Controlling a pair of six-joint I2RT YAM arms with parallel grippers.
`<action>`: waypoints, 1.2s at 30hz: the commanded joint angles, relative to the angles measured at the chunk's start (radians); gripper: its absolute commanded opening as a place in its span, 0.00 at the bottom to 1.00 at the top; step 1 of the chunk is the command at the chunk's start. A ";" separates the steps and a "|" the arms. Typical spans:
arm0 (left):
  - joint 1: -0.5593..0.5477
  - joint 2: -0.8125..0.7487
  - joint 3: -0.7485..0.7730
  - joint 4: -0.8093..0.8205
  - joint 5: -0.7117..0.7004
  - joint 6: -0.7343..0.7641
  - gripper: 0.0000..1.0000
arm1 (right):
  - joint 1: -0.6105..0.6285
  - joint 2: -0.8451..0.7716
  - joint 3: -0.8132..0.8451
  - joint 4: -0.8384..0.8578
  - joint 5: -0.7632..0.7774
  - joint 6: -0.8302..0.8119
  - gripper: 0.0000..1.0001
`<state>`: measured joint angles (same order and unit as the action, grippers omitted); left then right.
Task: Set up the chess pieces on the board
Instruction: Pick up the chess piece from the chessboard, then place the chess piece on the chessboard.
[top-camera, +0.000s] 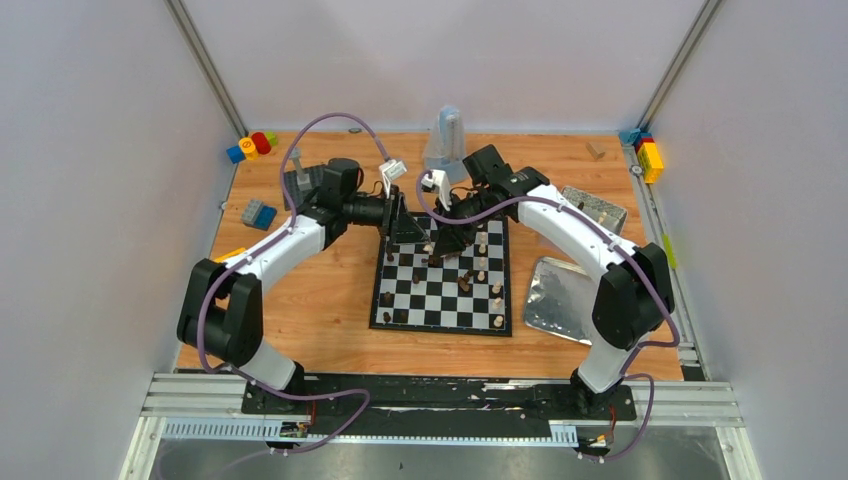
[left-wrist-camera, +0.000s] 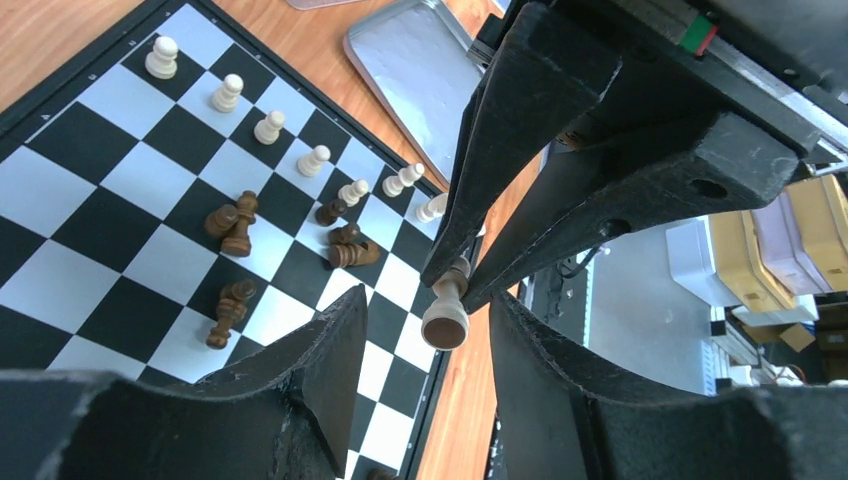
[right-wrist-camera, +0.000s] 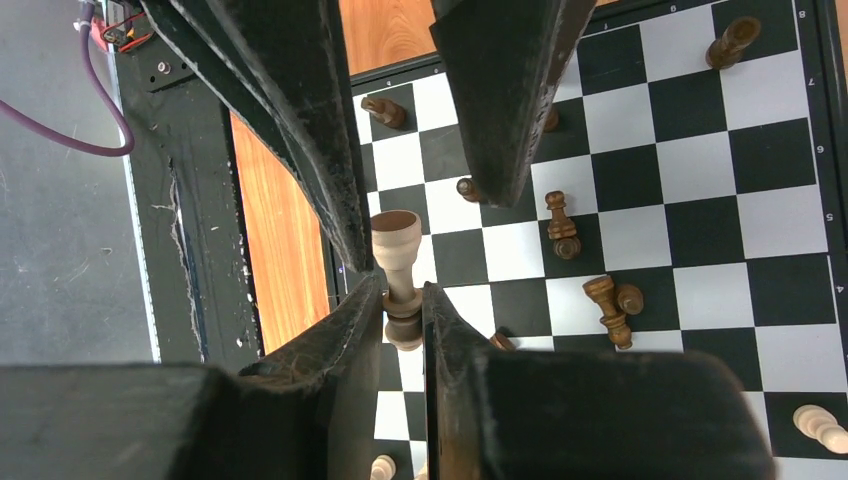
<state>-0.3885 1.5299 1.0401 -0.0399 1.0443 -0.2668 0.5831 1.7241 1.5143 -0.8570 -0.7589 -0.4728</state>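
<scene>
The board lies at the table's centre. My right gripper is shut on the head of a pale chess piece, held tilted above the board's far side. My left gripper faces it, open, its fingers flanking that piece's round base with a gap on each side. Both grippers meet over the board's far edge. A row of pale pawns stands along one side of the board. Several dark pieces lie toppled on the squares.
Two silver trays sit right of the board. Toy blocks are at the far-left and far-right corners. A grey studded plate lies left, and a grey upright object stands behind the grippers.
</scene>
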 joint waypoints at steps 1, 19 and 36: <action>-0.016 0.012 0.042 0.046 0.049 -0.028 0.56 | -0.010 -0.046 0.012 0.049 -0.041 0.019 0.08; -0.033 0.032 0.045 -0.025 0.066 0.006 0.44 | -0.022 -0.043 0.012 0.066 -0.029 0.038 0.08; -0.036 0.045 0.057 -0.025 0.073 0.004 0.33 | -0.022 -0.045 -0.010 0.066 -0.022 0.029 0.09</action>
<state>-0.4191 1.5806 1.0580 -0.0788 1.0901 -0.2783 0.5659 1.7157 1.5078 -0.8246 -0.7616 -0.4381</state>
